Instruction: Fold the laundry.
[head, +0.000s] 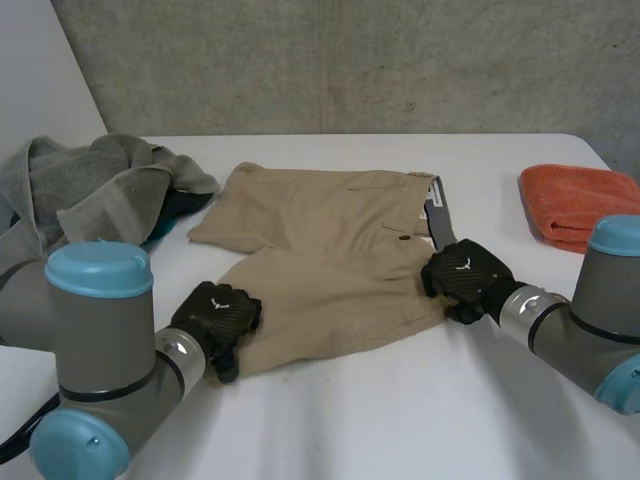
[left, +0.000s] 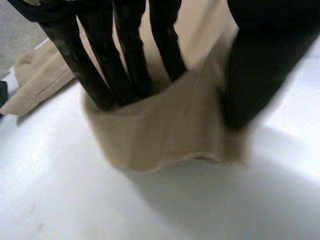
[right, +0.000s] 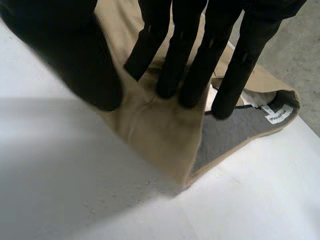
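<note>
Tan shorts (head: 320, 250) lie spread flat in the middle of the white table (head: 400, 420), waistband toward my right arm. My left hand (head: 215, 315) is at the hem of the near leg. In its wrist view the fingers (left: 125, 60) and thumb pinch a raised fold of the tan cloth (left: 170, 130). My right hand (head: 462, 272) is at the near corner of the waistband. There its fingers (right: 190, 60) and thumb grip the tan cloth (right: 155, 125), and the grey inner waistband (right: 230, 132) with a white label lies just past the fingertips.
A heap of grey cloth (head: 90, 185) sits at the far left, with a dark teal piece (head: 175, 215) under its edge. A folded orange towel (head: 575, 200) lies at the right, beyond my right arm. A grey wall stands behind the table.
</note>
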